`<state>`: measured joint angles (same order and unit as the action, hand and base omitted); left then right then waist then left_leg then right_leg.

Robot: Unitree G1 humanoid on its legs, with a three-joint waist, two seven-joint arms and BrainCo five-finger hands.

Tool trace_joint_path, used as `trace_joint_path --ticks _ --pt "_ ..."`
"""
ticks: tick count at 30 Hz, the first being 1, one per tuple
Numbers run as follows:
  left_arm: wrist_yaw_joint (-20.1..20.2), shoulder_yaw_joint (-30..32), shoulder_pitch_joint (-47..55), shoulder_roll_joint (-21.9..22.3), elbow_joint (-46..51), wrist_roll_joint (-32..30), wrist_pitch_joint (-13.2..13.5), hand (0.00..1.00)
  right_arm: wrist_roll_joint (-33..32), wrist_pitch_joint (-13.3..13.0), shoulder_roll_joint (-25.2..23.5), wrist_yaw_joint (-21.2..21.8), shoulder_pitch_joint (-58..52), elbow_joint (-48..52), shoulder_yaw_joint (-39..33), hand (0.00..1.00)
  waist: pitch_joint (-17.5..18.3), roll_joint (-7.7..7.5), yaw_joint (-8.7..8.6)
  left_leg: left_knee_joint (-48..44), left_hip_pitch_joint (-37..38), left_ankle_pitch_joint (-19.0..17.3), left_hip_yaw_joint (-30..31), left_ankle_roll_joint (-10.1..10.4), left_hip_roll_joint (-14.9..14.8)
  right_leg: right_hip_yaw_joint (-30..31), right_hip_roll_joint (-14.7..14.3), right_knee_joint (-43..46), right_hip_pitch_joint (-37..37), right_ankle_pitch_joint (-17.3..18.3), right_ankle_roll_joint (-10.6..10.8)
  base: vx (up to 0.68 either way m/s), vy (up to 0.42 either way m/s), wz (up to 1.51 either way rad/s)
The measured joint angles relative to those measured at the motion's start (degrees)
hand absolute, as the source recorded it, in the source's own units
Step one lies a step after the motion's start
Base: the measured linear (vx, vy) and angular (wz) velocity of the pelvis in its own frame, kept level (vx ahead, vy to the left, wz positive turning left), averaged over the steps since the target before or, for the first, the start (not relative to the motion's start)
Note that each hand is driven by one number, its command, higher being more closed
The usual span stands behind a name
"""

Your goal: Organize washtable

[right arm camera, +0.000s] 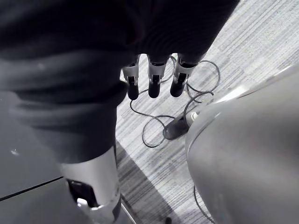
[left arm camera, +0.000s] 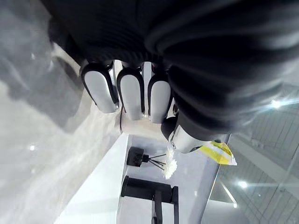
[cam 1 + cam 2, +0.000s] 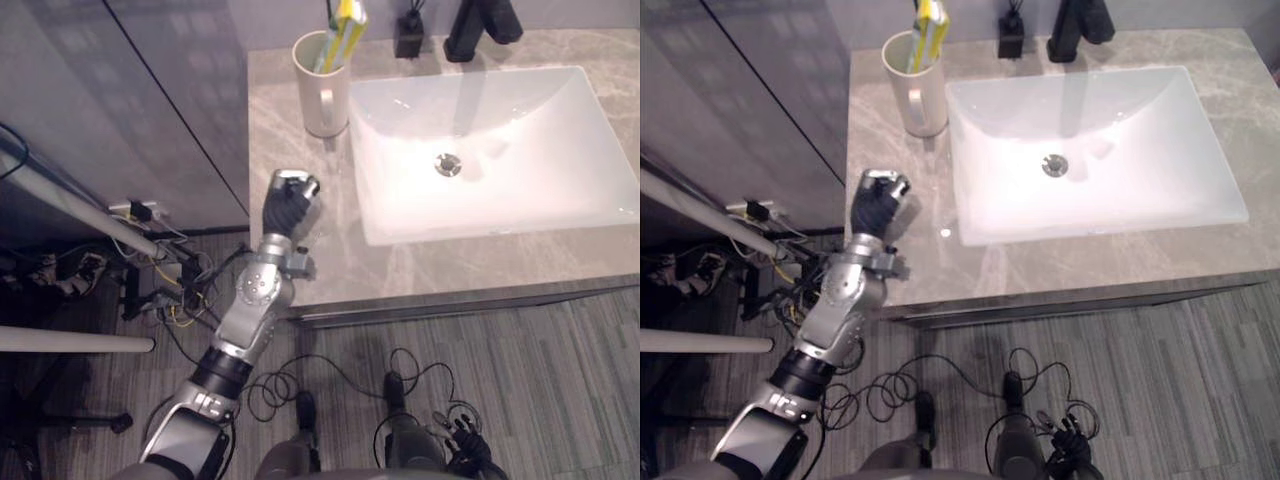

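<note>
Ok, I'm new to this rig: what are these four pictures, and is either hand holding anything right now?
The two wide pictures come from the camera on the robot's head, looking down at the washtable. The two close ones come from a camera on each wrist, looking along that hand's fingers.

On the counter are a white sink, a beige cup with a yellow tube in it, a black faucet and a small black reed diffuser.

The left hand is over the counter's left end, on the near side of the cup. Its fingers look curled and hold nothing. The right hand hangs low by the floor, fingers relaxed and empty.
</note>
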<state>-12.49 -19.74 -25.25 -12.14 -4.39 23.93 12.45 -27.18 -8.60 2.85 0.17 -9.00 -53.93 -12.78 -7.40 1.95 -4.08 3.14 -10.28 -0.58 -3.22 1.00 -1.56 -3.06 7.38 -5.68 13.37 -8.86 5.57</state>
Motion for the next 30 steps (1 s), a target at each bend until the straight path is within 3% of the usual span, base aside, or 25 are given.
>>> trace_joint_path --ticks 6,15,30 --pt "0.2 -5.3 0.6 2.2 4.0 0.9 -0.5 1.00 -0.4 0.0 0.2 -0.1 0.0 -1.4 0.6 0.00 1.6 -0.65 0.16 -0.2 -0.2 0.0 0.0 0.0 0.0 0.4 0.0 0.0 0.1 0.2 0.3 0.03 0.000 0.00" --pt "1.2 -9.9 -0.1 5.9 4.1 1.4 -0.9 1.00 -0.5 0.0 1.0 -0.1 -0.4 -2.7 0.9 0.00 3.8 -0.42 0.12 -0.2 -0.4 -0.1 -0.1 0.2 -0.1 1.2 -0.1 0.0 0.4 0.7 1.0 0.03 -0.002 -0.01" --pt "1.2 -12.5 -2.9 7.6 4.1 2.8 -0.9 1.00 -0.5 0.1 1.0 -0.4 -0.7 -3.2 0.8 0.00 5.8 -0.48 0.12 -0.2 0.3 -0.1 -0.3 0.2 -0.1 1.5 -0.1 0.0 -0.1 0.8 1.0 0.03 -0.001 0.00"
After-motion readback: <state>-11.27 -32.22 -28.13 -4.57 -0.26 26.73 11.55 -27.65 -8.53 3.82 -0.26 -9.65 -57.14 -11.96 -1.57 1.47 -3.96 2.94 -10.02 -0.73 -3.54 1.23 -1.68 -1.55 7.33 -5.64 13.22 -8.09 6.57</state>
